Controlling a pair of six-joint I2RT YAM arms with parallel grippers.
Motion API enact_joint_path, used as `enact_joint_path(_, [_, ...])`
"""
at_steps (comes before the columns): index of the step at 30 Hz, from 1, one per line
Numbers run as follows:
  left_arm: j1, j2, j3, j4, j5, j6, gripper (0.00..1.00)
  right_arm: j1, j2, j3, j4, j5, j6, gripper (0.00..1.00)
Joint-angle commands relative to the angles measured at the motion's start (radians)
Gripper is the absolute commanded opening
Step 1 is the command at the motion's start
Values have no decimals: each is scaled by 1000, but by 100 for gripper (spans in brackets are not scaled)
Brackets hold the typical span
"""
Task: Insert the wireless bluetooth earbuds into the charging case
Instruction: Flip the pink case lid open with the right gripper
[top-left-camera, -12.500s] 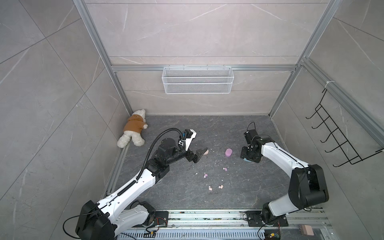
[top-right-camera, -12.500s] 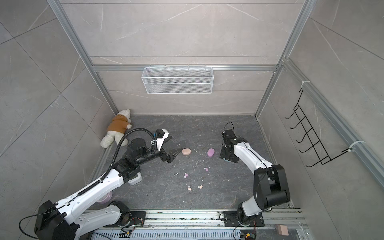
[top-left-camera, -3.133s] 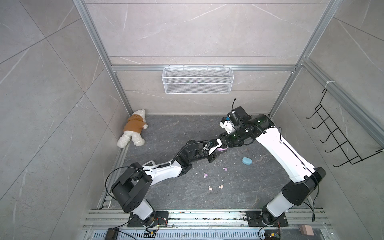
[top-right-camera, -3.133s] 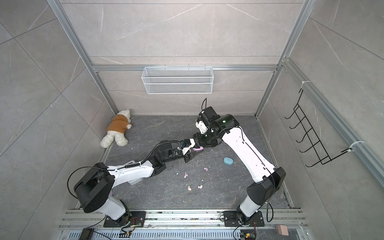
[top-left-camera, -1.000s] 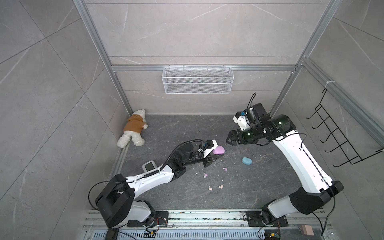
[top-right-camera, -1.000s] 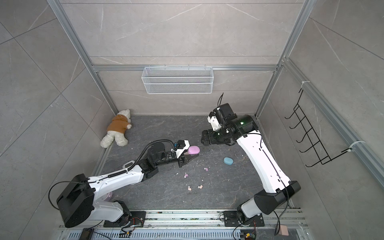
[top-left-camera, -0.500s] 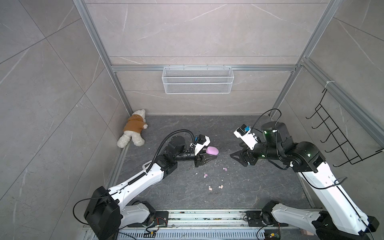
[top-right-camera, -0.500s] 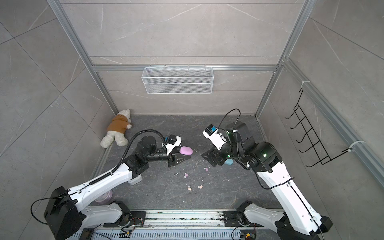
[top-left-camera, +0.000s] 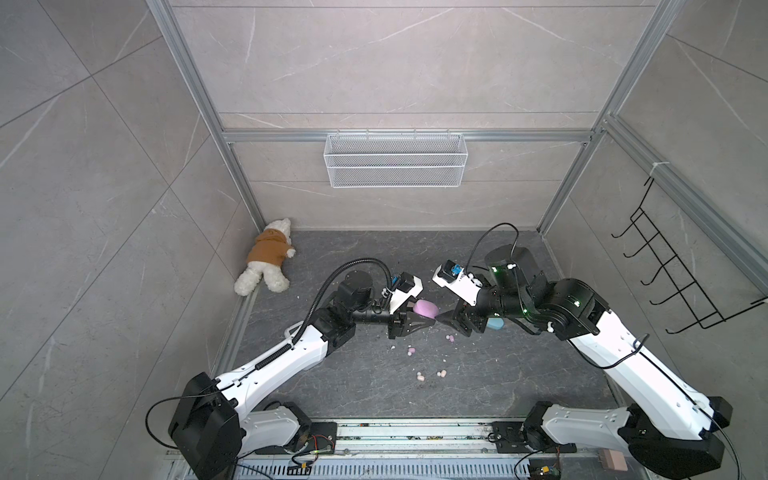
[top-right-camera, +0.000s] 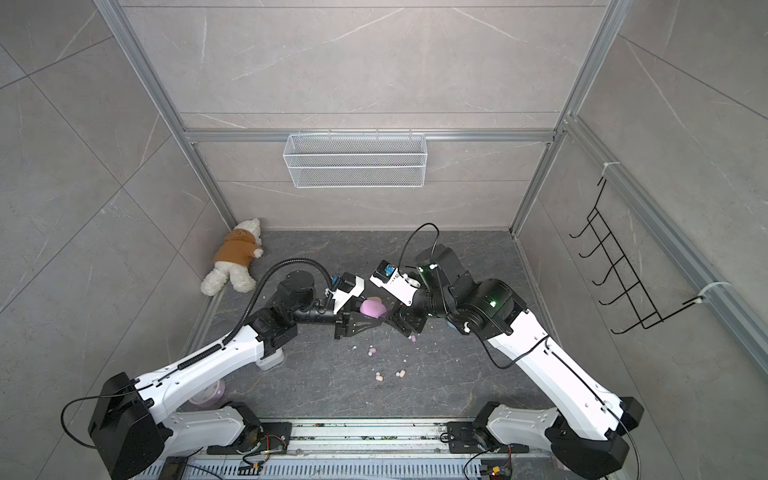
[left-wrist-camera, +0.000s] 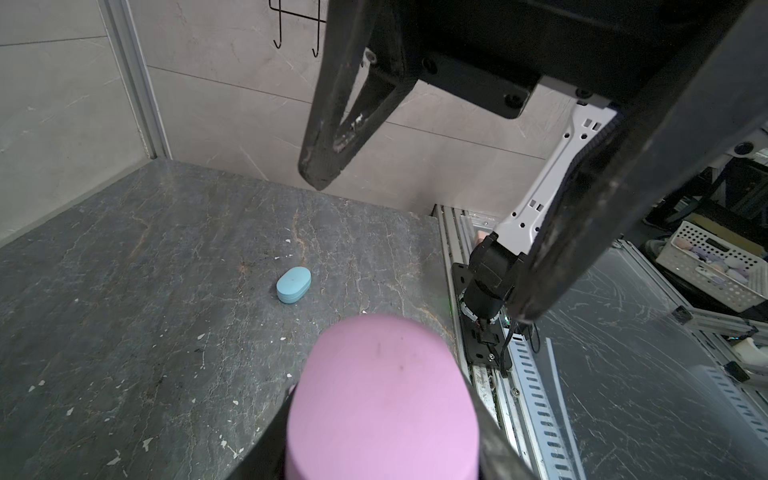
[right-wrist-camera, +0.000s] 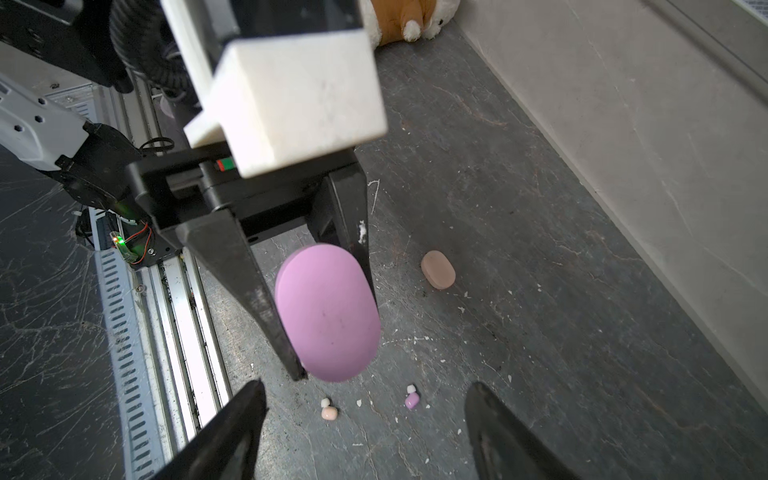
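A lilac-pink charging case (top-left-camera: 424, 308) (top-right-camera: 372, 307) with its lid down hangs above the floor. My left gripper (top-left-camera: 419, 320) (right-wrist-camera: 332, 332) is shut on it. It fills the bottom of the left wrist view (left-wrist-camera: 382, 399). My right gripper (top-left-camera: 451, 320) (right-wrist-camera: 365, 395) stands open just in front of it, jaws wide and empty. Several tiny earbuds lie on the floor below: a peach one (right-wrist-camera: 329, 412), a lilac one (right-wrist-camera: 412, 400), others (top-left-camera: 420, 377) (top-right-camera: 401, 373) nearer the front. A light blue case (left-wrist-camera: 293, 284) and a peach case (right-wrist-camera: 437, 269) lie shut on the floor.
A teddy bear (top-left-camera: 266, 266) lies in the back left corner. A wire basket (top-left-camera: 395, 166) hangs on the back wall and a black hook rack (top-left-camera: 673, 270) on the right wall. White specks litter the dark floor (top-left-camera: 374, 395).
My right arm has risen and now faces the pink case, jaws slightly wider. My left gripper has moved sideways at the same height and closed on the case.
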Motion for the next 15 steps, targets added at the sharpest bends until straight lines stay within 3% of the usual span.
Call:
enact_joint_path(1, [-2,-7,46,2,39,18,10,9,18,-13,16,29,-19,77])
enact_joint_path(15, [-2,-23,40,2,45,22,9,27,35,-36,24,57,-21,76])
